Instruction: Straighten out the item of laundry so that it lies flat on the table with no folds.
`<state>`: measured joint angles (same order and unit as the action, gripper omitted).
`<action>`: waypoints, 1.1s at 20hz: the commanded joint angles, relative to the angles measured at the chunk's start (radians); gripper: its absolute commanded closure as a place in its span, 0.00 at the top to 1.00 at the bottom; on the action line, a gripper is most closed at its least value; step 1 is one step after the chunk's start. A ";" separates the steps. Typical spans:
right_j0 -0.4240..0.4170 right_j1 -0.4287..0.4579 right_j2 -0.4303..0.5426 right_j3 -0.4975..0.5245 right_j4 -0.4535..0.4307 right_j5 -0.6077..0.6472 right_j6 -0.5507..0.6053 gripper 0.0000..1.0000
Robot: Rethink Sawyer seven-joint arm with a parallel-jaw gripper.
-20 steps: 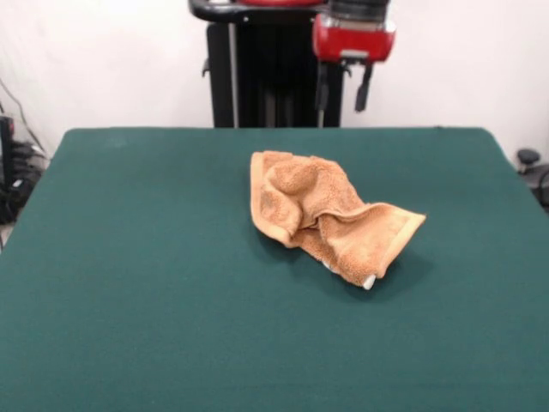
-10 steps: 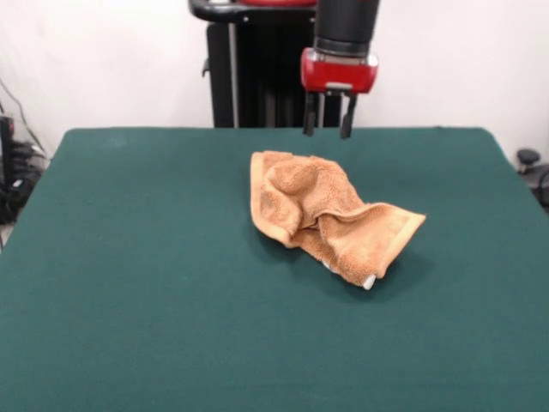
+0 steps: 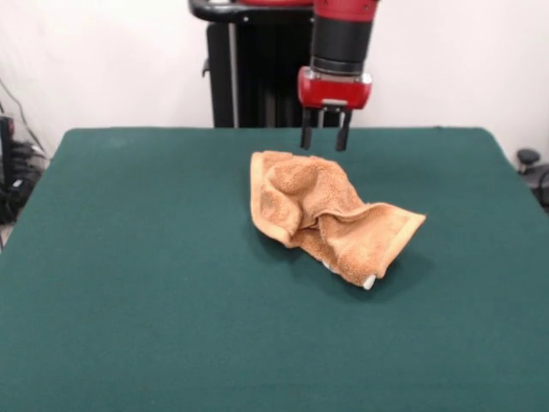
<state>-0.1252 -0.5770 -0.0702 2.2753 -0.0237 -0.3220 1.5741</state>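
Observation:
The orange-tan towel [image 3: 326, 215] lies crumpled near the middle of the dark green table [image 3: 129, 283]. Its right part is folded over and raised, and a small white tag shows at its near lower edge. My gripper [image 3: 324, 142] hangs from the red and black arm just above and behind the towel's far edge. It is open, its two dark fingers apart, and it holds nothing. It is not touching the towel.
The black pedestal [image 3: 257, 69] stands behind the table's far edge. Cables and dark gear sit off the table at the left edge [image 3: 13, 172]. A black knob shows off the right edge [image 3: 527, 159].
The gripper has come down from the top edge toward the towel's far edge and shifted slightly left. The towel has not moved.

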 commanded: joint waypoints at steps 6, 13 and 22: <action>-0.152 0.033 0.122 -0.098 -0.084 0.076 0.150 1.00; -0.201 0.043 0.148 -0.129 -0.110 0.110 0.134 1.00; -0.154 0.117 0.125 -0.150 -0.092 0.013 0.171 1.00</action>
<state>-0.3303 -0.5162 -0.0606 2.2523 -0.1225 -0.3107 1.5741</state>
